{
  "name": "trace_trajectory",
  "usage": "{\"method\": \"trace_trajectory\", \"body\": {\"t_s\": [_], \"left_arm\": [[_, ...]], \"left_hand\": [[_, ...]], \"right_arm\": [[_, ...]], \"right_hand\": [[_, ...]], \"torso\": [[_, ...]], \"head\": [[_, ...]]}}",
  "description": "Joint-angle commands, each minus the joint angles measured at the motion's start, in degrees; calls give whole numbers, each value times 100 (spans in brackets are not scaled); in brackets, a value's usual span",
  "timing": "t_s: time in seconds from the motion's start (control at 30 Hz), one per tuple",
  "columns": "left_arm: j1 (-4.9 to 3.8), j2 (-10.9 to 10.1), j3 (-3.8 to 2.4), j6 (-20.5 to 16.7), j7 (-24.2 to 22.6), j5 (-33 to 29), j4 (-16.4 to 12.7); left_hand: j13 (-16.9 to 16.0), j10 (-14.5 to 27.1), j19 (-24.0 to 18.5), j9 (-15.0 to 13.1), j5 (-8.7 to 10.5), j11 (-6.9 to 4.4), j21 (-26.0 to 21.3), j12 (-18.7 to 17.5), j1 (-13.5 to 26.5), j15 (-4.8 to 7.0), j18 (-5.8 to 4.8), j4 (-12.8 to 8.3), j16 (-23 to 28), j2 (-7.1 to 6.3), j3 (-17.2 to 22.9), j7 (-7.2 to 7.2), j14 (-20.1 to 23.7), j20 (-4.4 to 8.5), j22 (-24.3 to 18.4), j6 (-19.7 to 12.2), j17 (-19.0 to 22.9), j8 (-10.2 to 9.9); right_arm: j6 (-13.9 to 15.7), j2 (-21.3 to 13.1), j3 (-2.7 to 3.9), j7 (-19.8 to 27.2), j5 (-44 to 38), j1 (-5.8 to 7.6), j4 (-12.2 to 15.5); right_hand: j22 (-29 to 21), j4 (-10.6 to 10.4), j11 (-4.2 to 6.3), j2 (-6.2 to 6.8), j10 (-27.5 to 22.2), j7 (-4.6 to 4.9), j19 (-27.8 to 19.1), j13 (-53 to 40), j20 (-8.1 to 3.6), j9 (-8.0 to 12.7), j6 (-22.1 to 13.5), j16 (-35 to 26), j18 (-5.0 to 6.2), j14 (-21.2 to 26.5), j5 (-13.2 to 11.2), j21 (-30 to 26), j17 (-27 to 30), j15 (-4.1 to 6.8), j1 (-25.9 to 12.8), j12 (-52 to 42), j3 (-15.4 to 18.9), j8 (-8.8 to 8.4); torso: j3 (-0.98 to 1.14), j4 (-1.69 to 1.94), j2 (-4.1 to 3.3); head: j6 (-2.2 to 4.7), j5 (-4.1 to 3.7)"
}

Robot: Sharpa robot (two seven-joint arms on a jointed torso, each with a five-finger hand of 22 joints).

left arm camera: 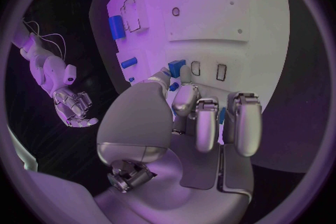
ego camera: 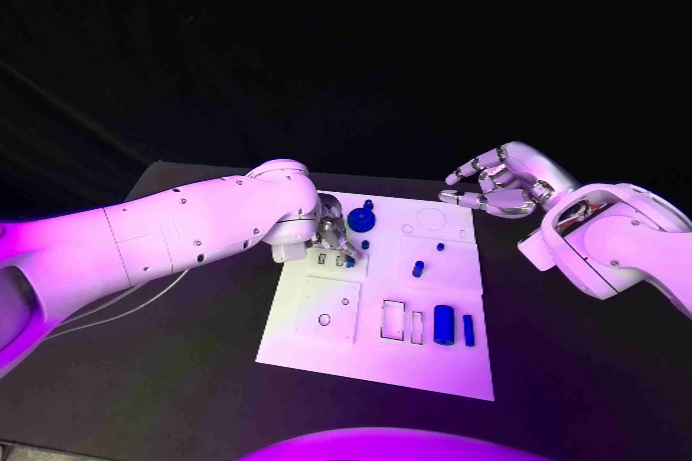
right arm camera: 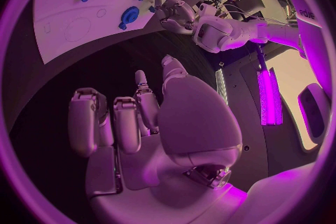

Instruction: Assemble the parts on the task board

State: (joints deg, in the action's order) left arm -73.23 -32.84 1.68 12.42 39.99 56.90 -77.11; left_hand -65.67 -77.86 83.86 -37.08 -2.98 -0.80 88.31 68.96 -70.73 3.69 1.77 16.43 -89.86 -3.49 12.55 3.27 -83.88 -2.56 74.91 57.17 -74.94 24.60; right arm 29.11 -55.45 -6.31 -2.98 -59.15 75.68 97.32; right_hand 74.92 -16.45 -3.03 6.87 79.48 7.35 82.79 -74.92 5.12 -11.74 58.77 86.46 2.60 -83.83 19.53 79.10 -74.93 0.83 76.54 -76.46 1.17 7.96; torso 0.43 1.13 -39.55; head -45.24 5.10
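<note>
Now left hand (ego camera: 335, 243) pinches small blue part (left arm camera: 176, 66) (blocky) over flat white task board (ego camera: 378, 361).

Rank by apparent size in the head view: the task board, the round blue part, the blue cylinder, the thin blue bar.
1. task board
2. round blue part
3. blue cylinder
4. thin blue bar

The round part and cylinder look close; that order is unsure.

One task board (ego camera: 378, 356) lies on one black table (ego camera: 173, 381). Blue parts visible on the board in the head view: one round disc-shaped part (ego camera: 361, 220), one large cylinder (ego camera: 444, 325), one narrow bar (ego camera: 469, 329), one short peg (ego camera: 418, 268), and three very small pieces (ego camera: 440, 247). Two hands are present: left hand (ego camera: 335, 243), right hand (ego camera: 490, 189).
</note>
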Motion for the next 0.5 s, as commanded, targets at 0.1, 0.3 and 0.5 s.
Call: {"method": "trace_trajectory", "body": {"t_s": [0.1,0.3,0.5], "left_arm": [[-5,21,2,192,215,-54,17],[-5,24,3,232,210,-64,31],[-4,20,4,276,207,-81,39]], "left_hand": [[14,37,339,-13,-7,-2,20,-37,-81,21,-88,-1,-14,-6,100,-7,-612,-14,1121,-60,-1506,-47],[19,45,341,-28,-10,0,21,-49,-143,18,-88,-5,-14,-16,227,-3,-612,-15,1125,-71,-1506,-81],[25,58,340,-69,-16,-7,20,-74,-373,34,-88,-50,-14,-42,678,-4,-612,-13,1127,-79,-1506,-156]], "right_arm": [[-68,4,1,10,-62,-1,11],[-69,7,1,11,-62,-1,12],[-70,10,1,14,-62,-1,16]], "right_hand": [[761,13,34,-42,-13,-5,-30,-127,-4,-6,-26,-21,37,-449,21,-32,-855,42,8,16,28,20],[761,13,34,-42,-13,-5,-30,-127,-4,-6,-26,-21,37,-449,21,-32,-855,42,8,16,28,20],[761,13,34,-42,-13,-5,-30,-127,-4,-6,-26,-21,37,-449,21,-32,-855,42,8,16,28,20]], "torso": [[2,5,2],[0,6,2],[2,5,2]], "head": [[-7,-6],[-12,-9],[-15,-5]]}}
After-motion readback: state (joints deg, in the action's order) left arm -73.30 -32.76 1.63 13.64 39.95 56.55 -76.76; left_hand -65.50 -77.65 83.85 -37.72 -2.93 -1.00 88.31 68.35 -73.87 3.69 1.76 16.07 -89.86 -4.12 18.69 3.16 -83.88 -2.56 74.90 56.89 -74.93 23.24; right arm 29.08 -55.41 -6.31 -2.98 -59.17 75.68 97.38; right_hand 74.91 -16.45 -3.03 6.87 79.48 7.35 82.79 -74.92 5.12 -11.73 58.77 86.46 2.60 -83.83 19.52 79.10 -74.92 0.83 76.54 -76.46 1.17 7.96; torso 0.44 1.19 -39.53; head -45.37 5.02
